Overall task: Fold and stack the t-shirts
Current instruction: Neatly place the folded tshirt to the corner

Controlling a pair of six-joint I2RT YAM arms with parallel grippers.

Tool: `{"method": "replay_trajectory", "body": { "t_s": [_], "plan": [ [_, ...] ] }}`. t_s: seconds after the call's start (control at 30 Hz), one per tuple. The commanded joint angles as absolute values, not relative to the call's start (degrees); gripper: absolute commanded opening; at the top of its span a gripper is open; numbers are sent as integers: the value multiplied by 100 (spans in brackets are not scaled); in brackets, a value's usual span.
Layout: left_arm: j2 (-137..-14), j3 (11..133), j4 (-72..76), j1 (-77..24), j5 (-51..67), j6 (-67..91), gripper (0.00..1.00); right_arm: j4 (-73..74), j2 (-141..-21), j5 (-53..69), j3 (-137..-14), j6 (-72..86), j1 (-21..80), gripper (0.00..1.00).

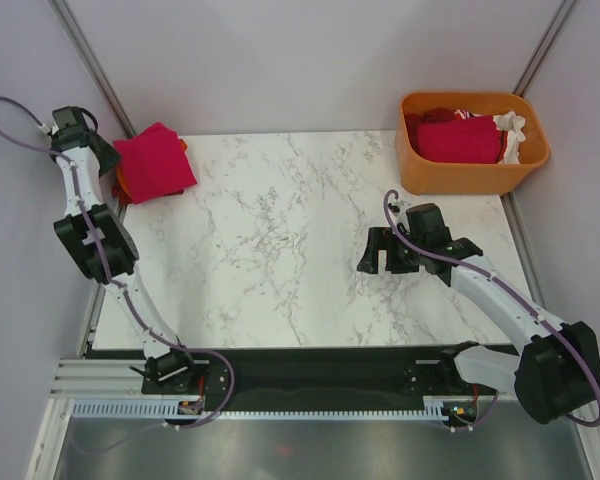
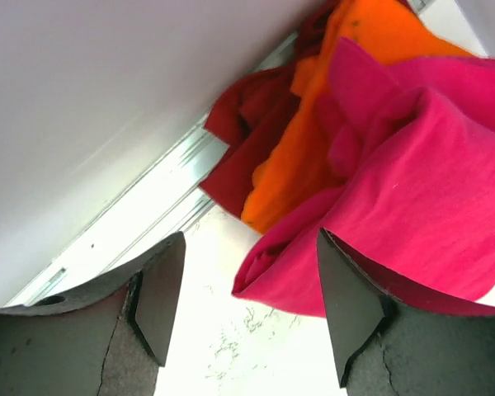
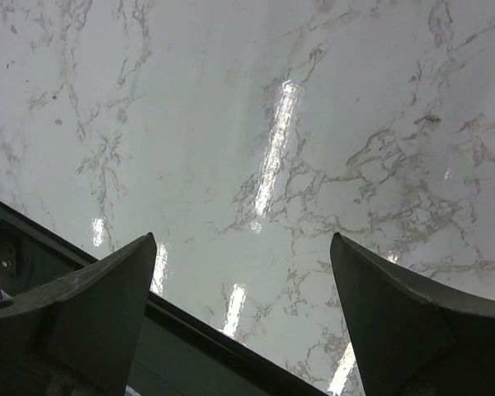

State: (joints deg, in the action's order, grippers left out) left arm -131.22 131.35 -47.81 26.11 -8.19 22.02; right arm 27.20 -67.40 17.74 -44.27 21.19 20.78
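A folded crimson-pink t-shirt [image 1: 154, 160] lies on top of a stack at the table's far left corner. In the left wrist view the pink shirt [image 2: 421, 190] covers an orange shirt [image 2: 330, 124] and a dark red one [image 2: 243, 136]. My left gripper [image 1: 108, 155] is open and empty just left of the stack; the pink shirt's edge lies just beyond and below its fingertips [image 2: 243, 285]. My right gripper [image 1: 378, 255] is open and empty over bare marble right of centre [image 3: 241, 272]. More dark red [image 1: 455, 138] and white [image 1: 512, 135] shirts lie crumpled in the orange tub.
The orange plastic tub [image 1: 472, 175] stands at the table's far right corner. A metal rail [image 2: 132, 214] runs along the table's left edge behind the stack. A dark strip [image 3: 82, 272] marks the table's near edge.
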Motion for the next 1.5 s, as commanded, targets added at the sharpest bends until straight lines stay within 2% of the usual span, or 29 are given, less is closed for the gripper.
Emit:
{"method": "replay_trajectory", "body": {
  "t_s": [0.0,0.03,0.07,0.17,0.2,0.23,0.27,0.33,0.37,0.4,0.43,0.53,0.63,0.7,0.83,1.13,1.47],
  "plan": [
    [-11728,11340,-3901,3428,-1793,3823,72,2496,-6539,1934,-4456,2074,2092,95],
    [-10924,10720,-3432,3428,-1810,3902,72,2496,-6469,1942,-4456,2083,2083,95],
    [-10533,9531,-2914,3436,-1758,3920,73,2505,-6417,1960,-4447,2083,2092,95],
    [-9415,8528,-2909,3542,-1758,3920,73,2522,-6267,1977,-4421,2074,2109,95],
    [-9248,8125,-1717,3577,-696,4059,73,2522,-6232,1978,-4395,2066,2127,95],
    [-9098,7878,-792,3577,-407,4313,60,2514,-6231,1969,-4386,2057,2127,95],
    [-8836,7623,-478,3534,144,4368,59,2514,-6240,1977,-4386,2057,2136,95],
    [-8833,7041,-475,3446,149,4368,59,2487,-6240,1986,-4403,2065,2145,95],
    [-9094,7197,561,3228,1211,4238,55,2496,-6240,1986,-4429,2065,2145,95],
    [-9323,7381,571,3121,1222,4236,55,2496,-6223,1978,-4447,2074,2136,95],
    [-9525,7539,563,3033,1892,3853,42,2496,-6205,1978,-4456,2074,2144,95],
    [-10220,8067,545,2795,2380,3797,34,2514,-6205,1969,-4482,2092,2144,95],
    [-10783,8524,545,2541,2505,3692,31,2514,-6266,1881,-4474,2074,2136,95],
    [-11108,8849,440,2330,2408,3543,31,2514,-6328,1854,-4447,2074,2145,95],
    [-11582,9465,-148,2101,1287,3287,30,2540,-6381,1776,-4465,2066,2136,95],
    [-12286,10256,-193,1855,-498,2400,33,2637,-6468,1705,-4517,2039,2145,95],
    [-13490,11311,-387,1846,-1168,1828,34,2698,-6908,1670,-4808,1934,2136,95]
  ]
}}
